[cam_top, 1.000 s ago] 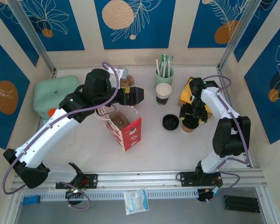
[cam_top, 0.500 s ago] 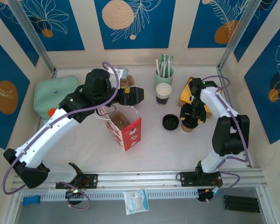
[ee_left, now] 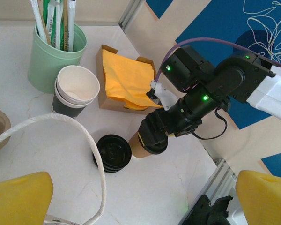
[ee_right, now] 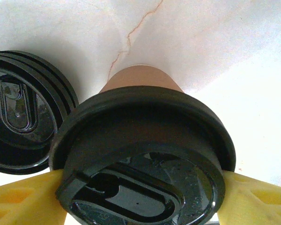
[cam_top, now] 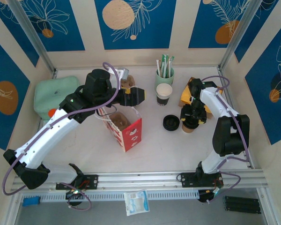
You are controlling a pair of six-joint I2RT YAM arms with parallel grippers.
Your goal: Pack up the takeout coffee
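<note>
The takeout coffee (cam_top: 189,126) is a brown paper cup with a black lid (ee_right: 145,154), standing on the table right of centre. My right gripper (cam_top: 192,116) comes down on it from above. Its yellow fingers (ee_right: 23,201) are closing in on both sides of the lid, so it is not yet shut on the cup. In the left wrist view the cup (ee_left: 139,146) shows under that gripper (ee_left: 164,129). My left gripper (cam_top: 132,96) hangs open above the red paper bag (cam_top: 129,132), with nothing between its yellow fingers (ee_left: 18,197). The bag's white handle (ee_left: 86,138) arcs below it.
A stack of black lids (cam_top: 171,123) lies just left of the coffee. Behind it stand nested white cups (cam_top: 164,93) and a pale green cup of sticks (cam_top: 164,75). A cardboard box of yellow napkins (cam_top: 185,97) sits by the right wall. A mint-green pouch (cam_top: 54,96) lies far left.
The right gripper's jaws closed in slightly onto the lid. The left arm and the bag have not moved.
</note>
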